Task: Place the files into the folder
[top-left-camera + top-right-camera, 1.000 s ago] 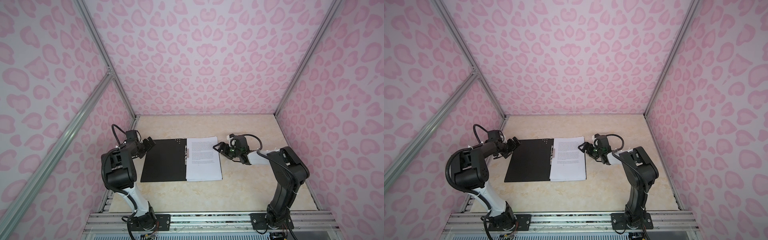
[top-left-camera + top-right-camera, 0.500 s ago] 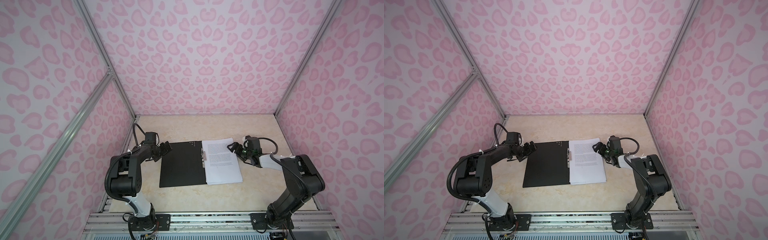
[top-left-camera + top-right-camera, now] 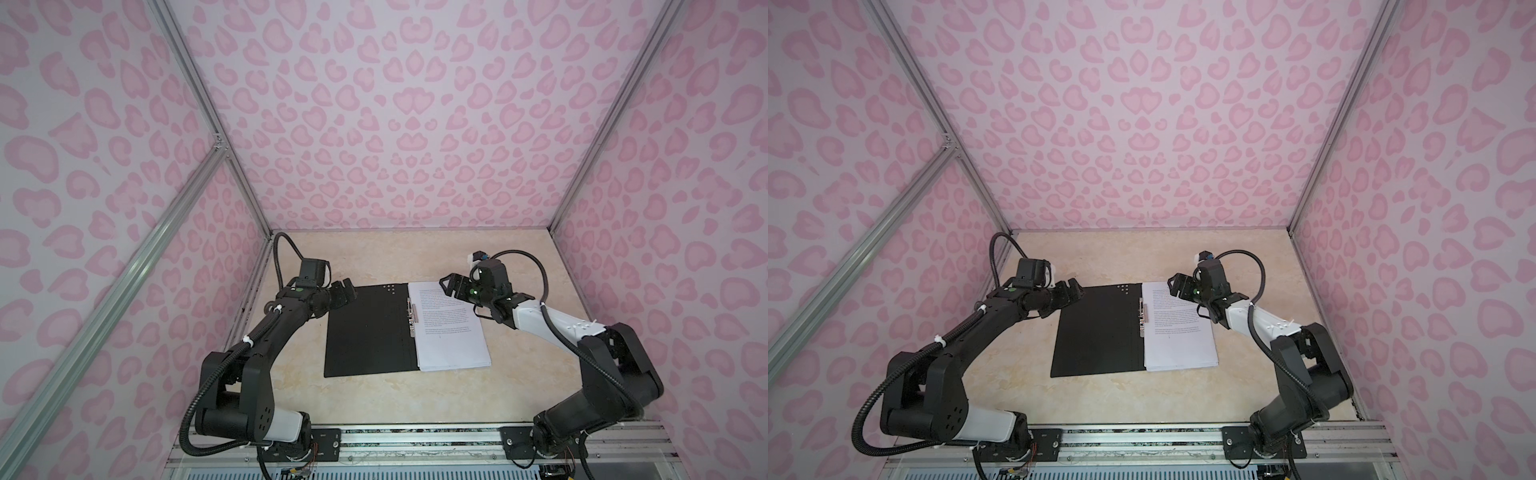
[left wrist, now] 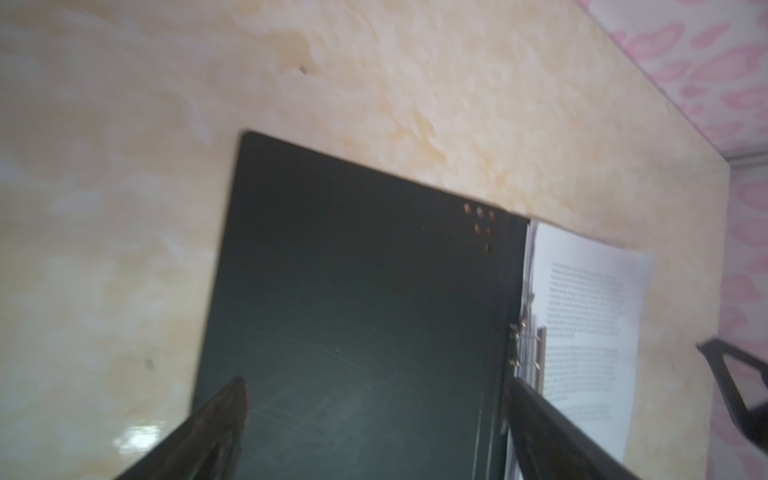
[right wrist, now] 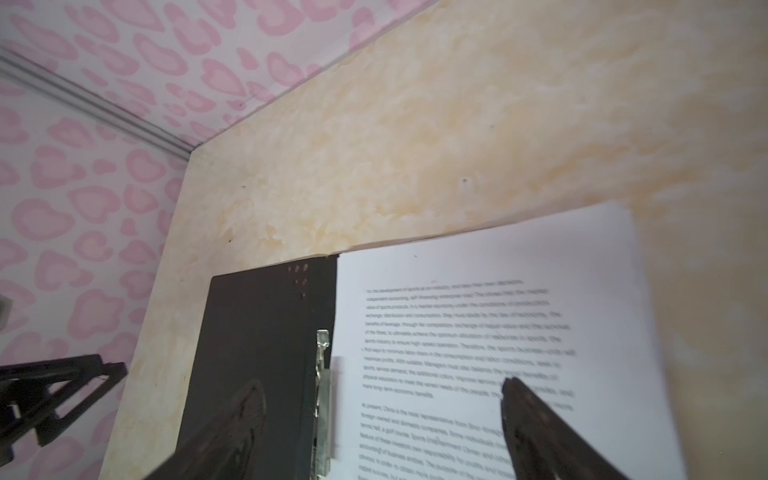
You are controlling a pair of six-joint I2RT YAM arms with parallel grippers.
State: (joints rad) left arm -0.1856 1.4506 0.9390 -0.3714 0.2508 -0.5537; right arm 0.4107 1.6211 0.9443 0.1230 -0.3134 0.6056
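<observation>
Left side: left arm reaches in low from the near left. Left gripper [image 3: 347, 291] [image 3: 1073, 289] sits at the folder's far left corner. Its jaws are spread wide with nothing between them. In the left wrist view [image 4: 376, 386] both fingers [image 4: 224, 411] frame the black cover. Cannot tell whether they touch it.

Centre: folder [image 3: 365, 332] [image 3: 1096, 332] lies open and flat on the table [image 3: 374, 257], black inside facing up. A small cluster of dots [image 3: 388, 286] marks its far corner next to the spine. A metal clip [image 3: 411, 318] [image 3: 1143, 318] runs along the spine about halfway down. The left half of the folder [image 4: 353, 291] [image 5: 257, 332] is bare.

Right of the spine: files [image 3: 451, 340] [image 3: 1179, 345] lie in a neat stack on the folder's right half. The top sheet shows printed text [image 5: 478, 311] [image 4: 582, 299]. The stack's left edge sits against the clip [image 5: 322, 374] [image 4: 528, 345]. Whether the clip presses on the sheets is unclear because of blur.

Right side: right arm comes in from the near right. Right gripper [image 3: 446, 284] [image 3: 1174, 284] is over the far end of the files. Its jaws are parted wide and hold nothing. In the right wrist view [image 5: 380, 388] one finger [image 5: 245, 411] lies over the black cover by the clip and the other over the printed sheet. Contact with the paper cannot be judged.
</observation>
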